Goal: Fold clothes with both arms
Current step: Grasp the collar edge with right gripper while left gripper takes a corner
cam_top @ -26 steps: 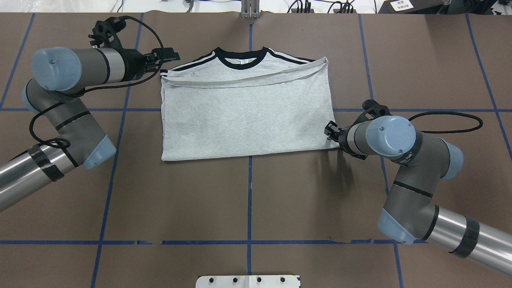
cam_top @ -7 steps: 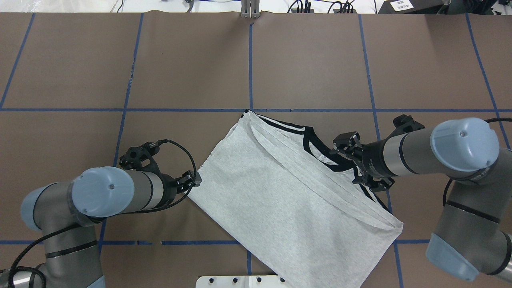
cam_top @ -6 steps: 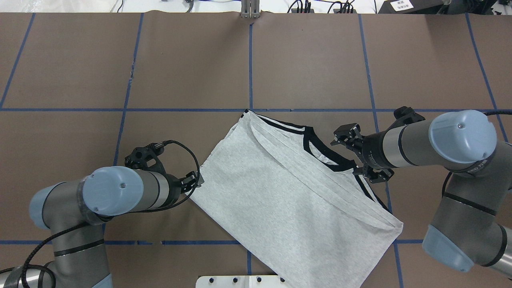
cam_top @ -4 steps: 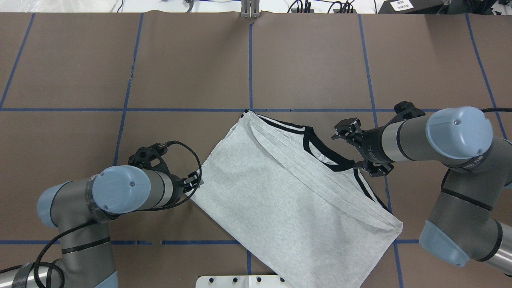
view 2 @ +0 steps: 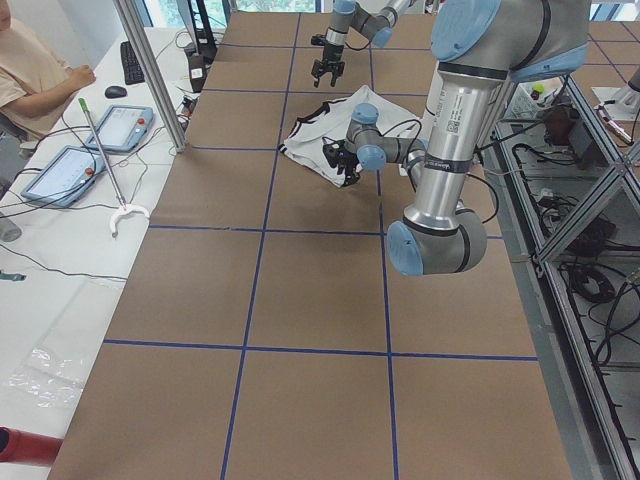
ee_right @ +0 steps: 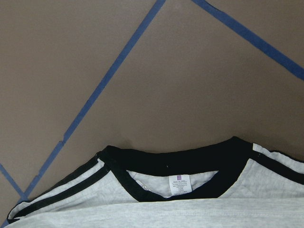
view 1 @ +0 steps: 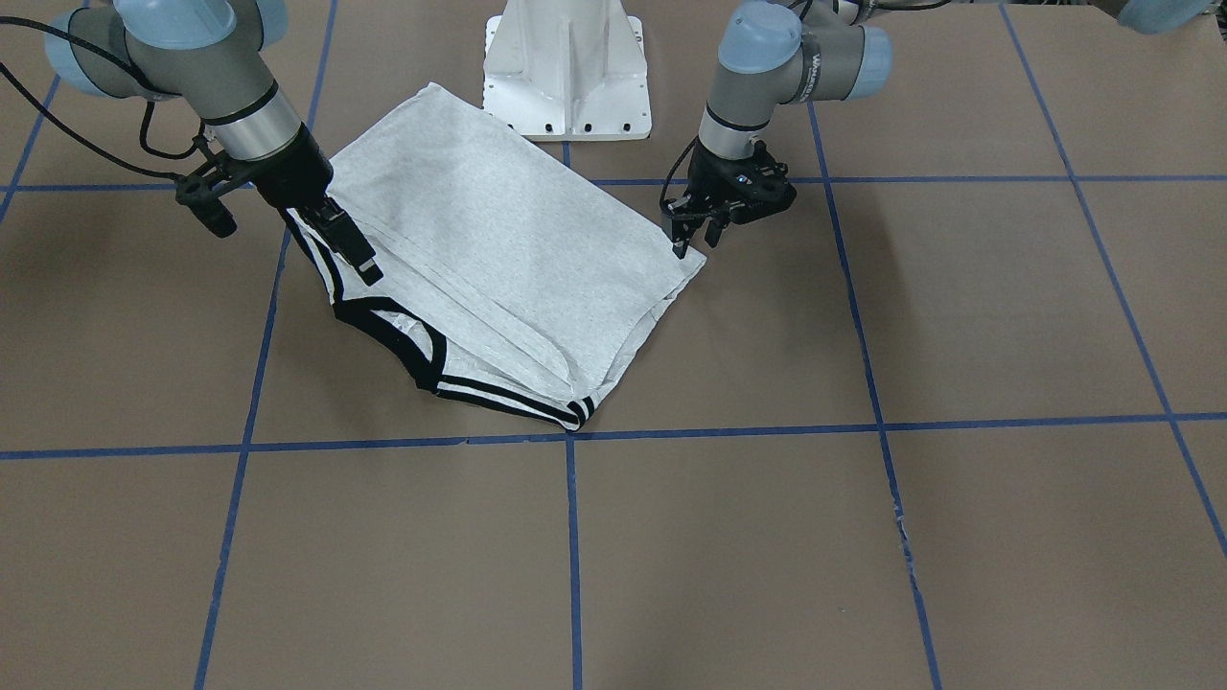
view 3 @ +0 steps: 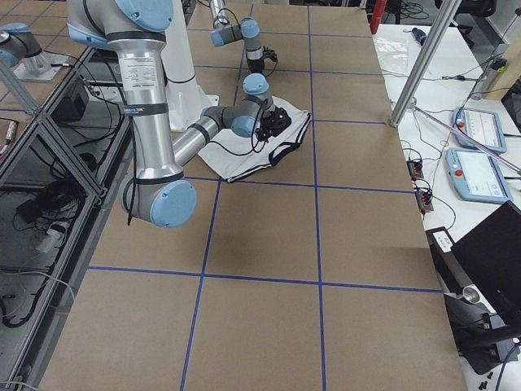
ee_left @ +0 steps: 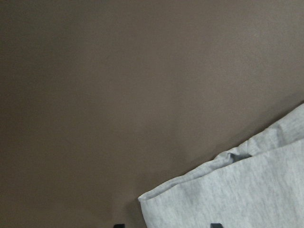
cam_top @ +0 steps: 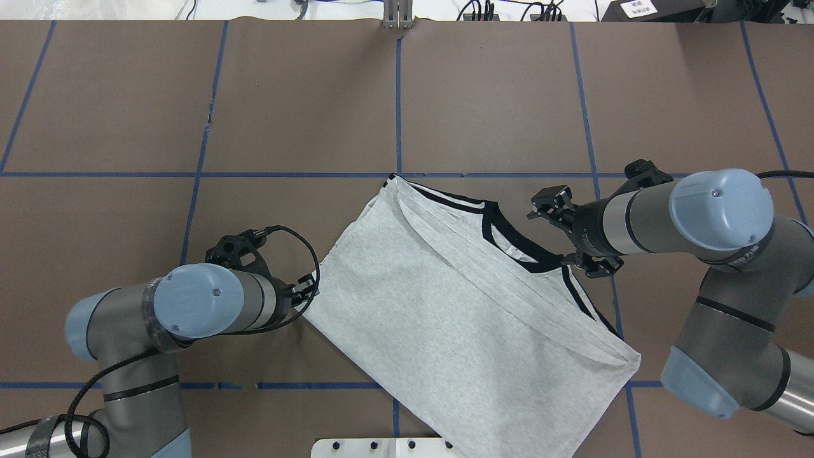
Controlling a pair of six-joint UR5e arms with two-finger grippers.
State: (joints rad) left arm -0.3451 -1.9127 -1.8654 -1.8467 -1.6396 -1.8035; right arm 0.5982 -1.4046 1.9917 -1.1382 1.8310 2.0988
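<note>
The left gripper (cam_top: 311, 289), lower left, is hovering at the T-shirt's corner with its fingers spread. The T-shirt (cam_top: 458, 318) was sitting square at top centre a few seconds ago and is now lying diagonally across the lower middle. At the right, the right gripper (cam_top: 570, 233) is easing toward the black collar (cam_top: 509, 245), jaws wide open. Looks like the drag-and-turn is done and a regrasp is coming.

In the overhead view, the light heather-grey T-shirt with black collar (cam_top: 470, 318) loses its lowest corner past the bottom edge. In your left wrist view, the left gripper (ee_left: 166, 225) shows only two black fingertips (ee_left: 118, 226) at the bottom edge.
</note>
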